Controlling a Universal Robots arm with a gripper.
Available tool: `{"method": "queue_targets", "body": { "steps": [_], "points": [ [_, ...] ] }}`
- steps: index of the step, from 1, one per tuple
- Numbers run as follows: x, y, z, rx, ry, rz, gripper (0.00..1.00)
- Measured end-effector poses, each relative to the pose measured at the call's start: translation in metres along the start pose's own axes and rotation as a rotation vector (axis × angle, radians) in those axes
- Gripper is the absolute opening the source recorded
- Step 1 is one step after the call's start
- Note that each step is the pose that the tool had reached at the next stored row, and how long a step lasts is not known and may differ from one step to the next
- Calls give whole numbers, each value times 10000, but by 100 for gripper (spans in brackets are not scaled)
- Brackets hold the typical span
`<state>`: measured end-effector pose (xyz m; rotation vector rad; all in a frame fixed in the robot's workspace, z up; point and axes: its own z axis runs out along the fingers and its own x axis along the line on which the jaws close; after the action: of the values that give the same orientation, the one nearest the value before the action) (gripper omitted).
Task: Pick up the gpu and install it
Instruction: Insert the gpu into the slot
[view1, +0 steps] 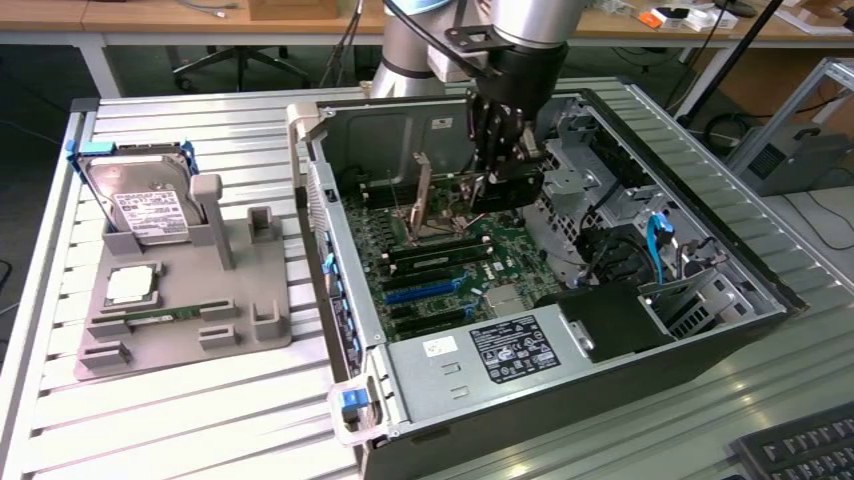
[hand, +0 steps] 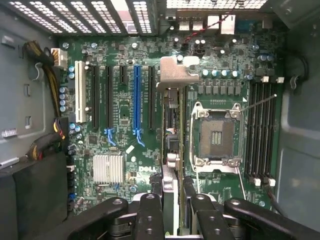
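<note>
Ribbed metal tabletop (view1: 200, 420) is bearing the open case (view1: 315, 200); our gripper (view1: 501, 185), pointing straight down, is clamping the thin, flat gpu (hand: 171, 125) edge-on above the green motherboard (hand: 121, 107).

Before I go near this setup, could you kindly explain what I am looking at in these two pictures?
This is one robot arm with a claw on its end, reaching into an open computer case on a slatted metal table. The exterior view comes from a camera off the arm. The wrist view comes from a camera on the wrist, looking past the claw at the motherboard. The claw is closed on the gpu, seen edge-on there, its silvery bracket at the end away from the claw. On the exterior view's left stands a grey holder carrying a hard drive, a processor chip and a memory stick.
</note>
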<state>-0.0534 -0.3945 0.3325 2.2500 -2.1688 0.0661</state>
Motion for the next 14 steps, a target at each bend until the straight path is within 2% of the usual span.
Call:
{"method": "queue_targets", "body": {
  "steps": [14],
  "points": [
    [0, 0, 14, 67, 58, -1709, 27]
  ]
}}
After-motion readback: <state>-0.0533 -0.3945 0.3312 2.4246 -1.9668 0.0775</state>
